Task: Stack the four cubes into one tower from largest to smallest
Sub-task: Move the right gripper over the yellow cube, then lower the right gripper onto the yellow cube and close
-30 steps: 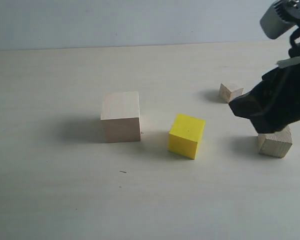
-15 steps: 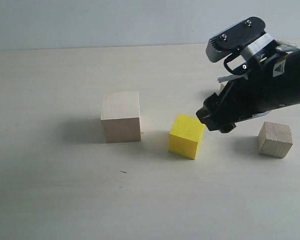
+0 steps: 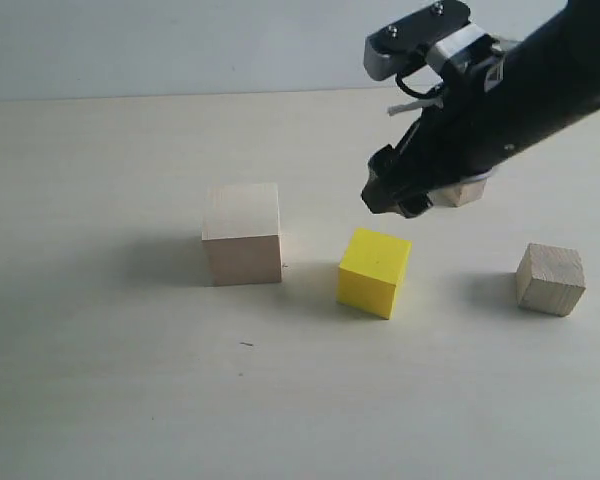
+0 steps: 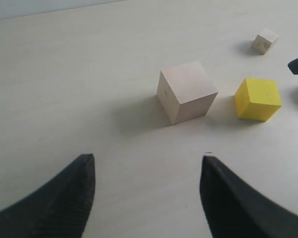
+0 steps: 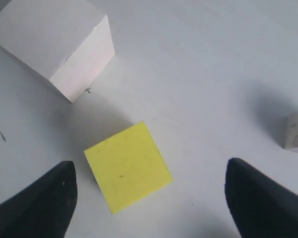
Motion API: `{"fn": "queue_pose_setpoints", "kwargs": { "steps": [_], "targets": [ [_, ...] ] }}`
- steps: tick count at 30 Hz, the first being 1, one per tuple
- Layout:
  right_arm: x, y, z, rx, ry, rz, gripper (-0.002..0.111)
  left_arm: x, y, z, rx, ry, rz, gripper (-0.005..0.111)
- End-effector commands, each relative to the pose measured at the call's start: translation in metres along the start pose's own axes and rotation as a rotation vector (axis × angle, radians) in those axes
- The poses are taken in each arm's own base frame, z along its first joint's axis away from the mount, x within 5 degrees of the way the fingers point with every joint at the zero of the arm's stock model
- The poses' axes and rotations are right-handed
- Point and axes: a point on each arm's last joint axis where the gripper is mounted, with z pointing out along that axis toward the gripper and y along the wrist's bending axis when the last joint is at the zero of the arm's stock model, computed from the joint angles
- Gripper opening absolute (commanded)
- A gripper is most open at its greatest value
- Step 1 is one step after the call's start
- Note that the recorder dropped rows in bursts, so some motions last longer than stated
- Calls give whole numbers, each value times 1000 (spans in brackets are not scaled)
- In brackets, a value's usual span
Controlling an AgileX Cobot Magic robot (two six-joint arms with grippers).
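**Right gripper arrives over the yellow cube, jaws wide**

Over the last second the right gripper (image 3: 395, 200) has swung away from the medium wooden cube (image 3: 550, 279) to hang above and just behind the yellow cube (image 3: 373, 272). Its jaws have opened a little further and grasp nothing. None of the cubes has shifted.

The yellow cube stands on the table (image 3: 130, 400). The large pale cube (image 3: 242, 233) is to its left, near but apart. The medium wooden cube is well apart on its right. The small wooden cube (image 3: 467, 192) lies behind and to the right of it, partly hidden by the arm. The left gripper (image 4: 146, 198) is well back from the yellow cube on the large cube's side, jaws parted and empty.

The step in hand looks like picking up the yellow cube to set it on the large pale one. In the right wrist view the cube (image 5: 127, 166) lies in the gap between the two fingers (image 5: 44, 198), but it is turned askew to the line they close along.

- **Wrist:** It probably needs to rotate until the pads face two opposite flat sides, not corners.
- **Descent:** Come straight down, centred over the cube, and close well below its top edge.
- **Lift:** Raise it fully clear before travelling left.
- **Risk:** A corner grip would likely twist the cube. It would then land crooked on the large cube, a poor base for the two still to come.
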Motion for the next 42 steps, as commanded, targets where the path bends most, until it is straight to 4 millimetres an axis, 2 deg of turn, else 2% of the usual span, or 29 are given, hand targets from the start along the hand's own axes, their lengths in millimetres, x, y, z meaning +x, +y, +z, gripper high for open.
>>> {"fn": "queue_pose_setpoints", "kwargs": {
  "steps": [1,5,11,21,26,30,42],
  "targets": [
    [-21,-3,-2,-13,80,-57,78,-1,1,1,-9,-16,9,61],
    [-34,-5,4,-45,155,-137,78,-1,1,1,-9,-16,9,61],
    [-42,-7,26,-110,275,-264,78,-1,1,1,-9,-16,3,61],
    [-26,-8,79,-181,414,-311,78,-1,1,1,-9,-16,3,61],
    [-24,-8,86,-207,427,-384,78,-2,2,1,-28,-23,16,61],
    [-24,-7,86,-208,420,-380,78,-2,3,1,-30,-24,18,61],
    [-17,-6,104,-251,452,-398,78,-2,3,1,-31,-24,19,61]
  ]
}}
